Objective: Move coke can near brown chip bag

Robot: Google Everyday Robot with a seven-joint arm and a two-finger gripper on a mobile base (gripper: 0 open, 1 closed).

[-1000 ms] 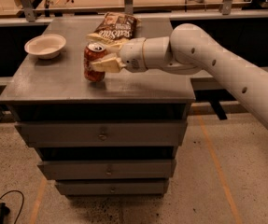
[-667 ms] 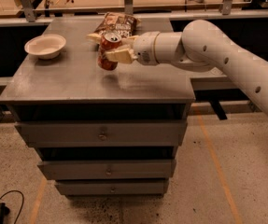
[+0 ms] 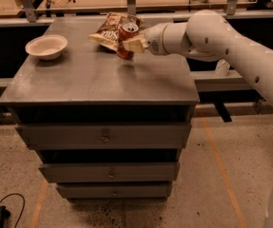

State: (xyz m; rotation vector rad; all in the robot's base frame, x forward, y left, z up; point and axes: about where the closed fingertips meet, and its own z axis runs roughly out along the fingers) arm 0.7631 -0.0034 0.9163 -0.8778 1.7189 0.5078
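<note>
The coke can (image 3: 125,40) is red with a silver top. My gripper (image 3: 132,44) is starting to open and still has it between its fingers just above the grey cabinet top (image 3: 98,75), tilted slightly. The brown chip bag (image 3: 110,31) lies crinkled at the back of the top, directly behind and to the left of the can, partly hidden by it. My white arm (image 3: 212,37) reaches in from the right.
A white bowl (image 3: 46,46) sits at the back left of the cabinet top. The cabinet has drawers (image 3: 105,136) below. A wooden bench with clutter runs behind. A black cable lies on the floor at the lower left.
My gripper has carried the coke can up and back from the middle of the top toward the chip bag, and it is now right in front of the bag.
</note>
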